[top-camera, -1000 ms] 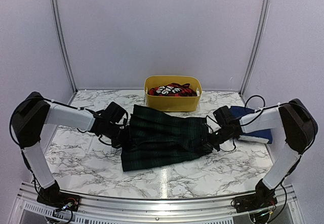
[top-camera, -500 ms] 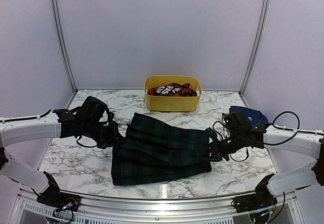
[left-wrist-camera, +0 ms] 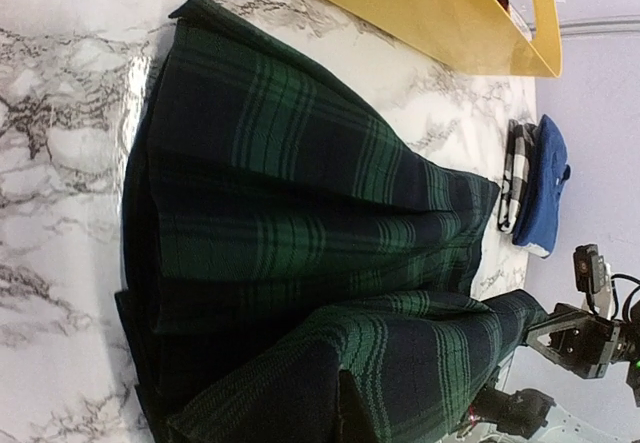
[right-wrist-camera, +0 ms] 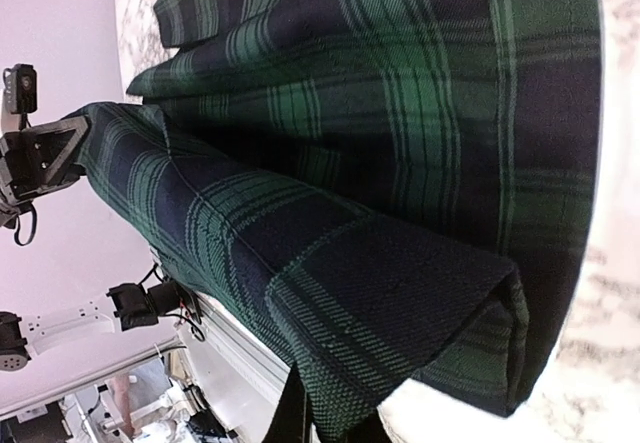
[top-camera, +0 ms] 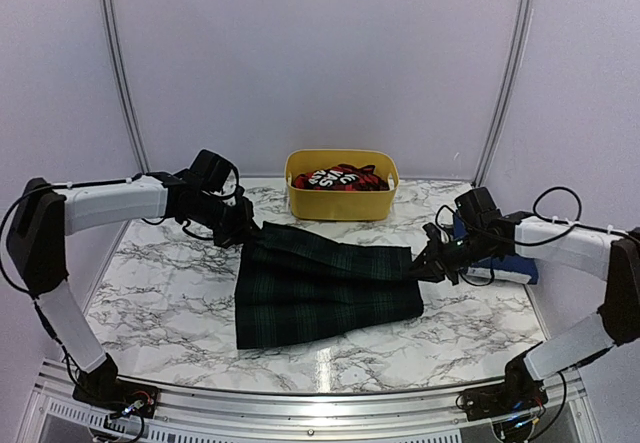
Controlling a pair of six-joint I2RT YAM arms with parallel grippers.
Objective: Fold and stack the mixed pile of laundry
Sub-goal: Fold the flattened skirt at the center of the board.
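Observation:
The dark green-navy tartan garment (top-camera: 320,298) lies spread in the middle of the marble table (top-camera: 150,283). Its near edge is raised and stretched between both grippers. My left gripper (top-camera: 246,235) is shut on the left end of the raised edge. My right gripper (top-camera: 420,268) is shut on the right end of the raised edge. In both wrist views the tartan cloth (left-wrist-camera: 300,193) (right-wrist-camera: 400,93) drapes over the fingers and hides most of them. A red-and-black checked garment (top-camera: 340,177) sits in the yellow tub. A folded navy blue garment (top-camera: 518,268) lies at the right, partly behind my right arm.
The yellow plastic tub (top-camera: 340,203) stands at the back centre, just beyond the tartan garment's far edge. In the left wrist view a black-and-white checked piece (left-wrist-camera: 515,168) lies against the navy blue garment (left-wrist-camera: 547,178). White walls close in the back and sides.
Both grippers have drawn back toward the tub and risen slightly, carrying the tartan garment's near edge with them. The cloth's near side slid a little away from the table front.

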